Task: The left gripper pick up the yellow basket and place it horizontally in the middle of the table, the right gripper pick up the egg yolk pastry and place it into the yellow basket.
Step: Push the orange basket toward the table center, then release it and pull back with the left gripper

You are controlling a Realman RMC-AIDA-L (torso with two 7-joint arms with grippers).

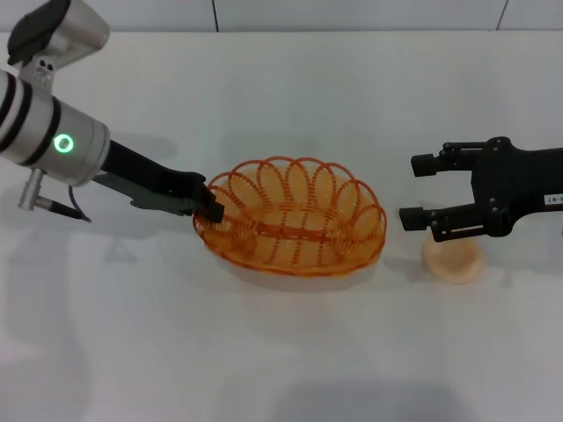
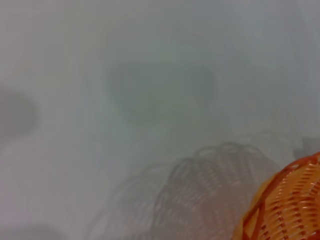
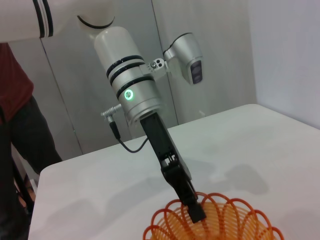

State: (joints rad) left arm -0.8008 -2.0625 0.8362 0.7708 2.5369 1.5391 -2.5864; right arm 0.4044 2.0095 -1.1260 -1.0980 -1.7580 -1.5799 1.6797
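Observation:
The yellow basket lies lengthwise in the middle of the white table. My left gripper is shut on the rim at the basket's left end. The right wrist view shows the same grip on the basket. A corner of the basket shows in the left wrist view, its shadow beside it. My right gripper is open and empty, just right of the basket. The egg yolk pastry sits on the table under the gripper's near finger, partly hidden by it.
The table's far edge meets a grey wall. In the right wrist view a person in a dark red top stands beyond the table's edge, behind the left arm.

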